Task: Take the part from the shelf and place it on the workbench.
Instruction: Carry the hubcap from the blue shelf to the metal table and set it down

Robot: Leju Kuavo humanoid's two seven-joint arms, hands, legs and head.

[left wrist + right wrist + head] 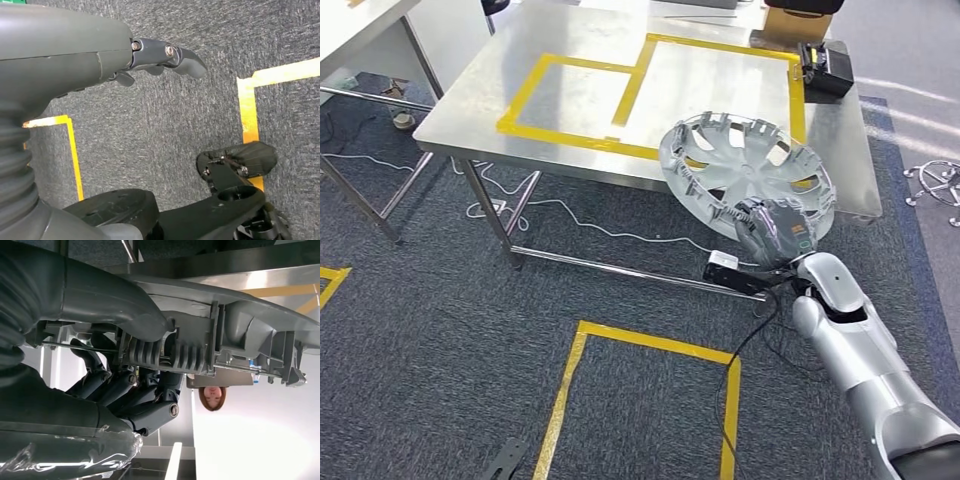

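Steel worktop (569,140) takes up most of the head view, shiny and marked with yellow tape (633,75) in two joined rectangles. It stands on dark grey carpet (433,330), which has more yellow tape squares on it and a white cable (569,215) trailing under the worktop's legs.

Next biggest is the part, a silver hubcap (746,170), inner side up so you see the ribs and clips round the rim. It's tilted over the worktop's near right edge, can't tell if it's touching the surface.

Right hand (769,232) grips the hubcap at its near rim; in the right wrist view the thumb lies across one face and the dark fingers (124,390) curl against the other, so it's clamped tight.

Left hand (75,50) hangs over the carpet holding nothing, with fingers (177,57) stretched out fairly straight.

At the worktop's far right corner sits a small black box (827,68). No readable writing anywhere.
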